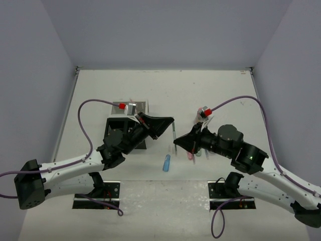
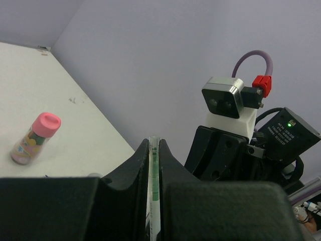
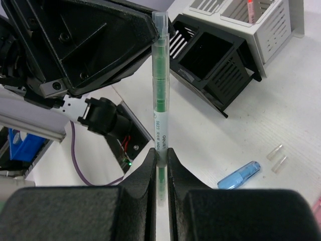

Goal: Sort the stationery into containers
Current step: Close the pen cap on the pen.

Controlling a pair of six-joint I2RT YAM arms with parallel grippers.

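Green pen (image 3: pixel 159 100) is off the table (image 1: pixel 225 90), held between the two arms just right of the organiser (image 3: pixel 215 75). Right fingers (image 3: pixel 145 170) are clamped on its lower barrel. Left fingers (image 2: pixel 138 165) appear closed on the other end, so this reads as a handover.

Done: one orange pen (image 3: pixel 249 7) stands in a far white mesh compartment.

Left on the table:
- blue capsule (image 3: pixel 239 175)
- pink-capped bottle (image 2: pixel 35 138)
- pink pen (image 1: pixel 190 155)

Judged early in the task.

The organiser (image 1: pixel 142 106) sits mostly hidden under the left arm (image 1: pixel 75 163) — green pen (image 2: pixel 155 201) in view down to its lower end.
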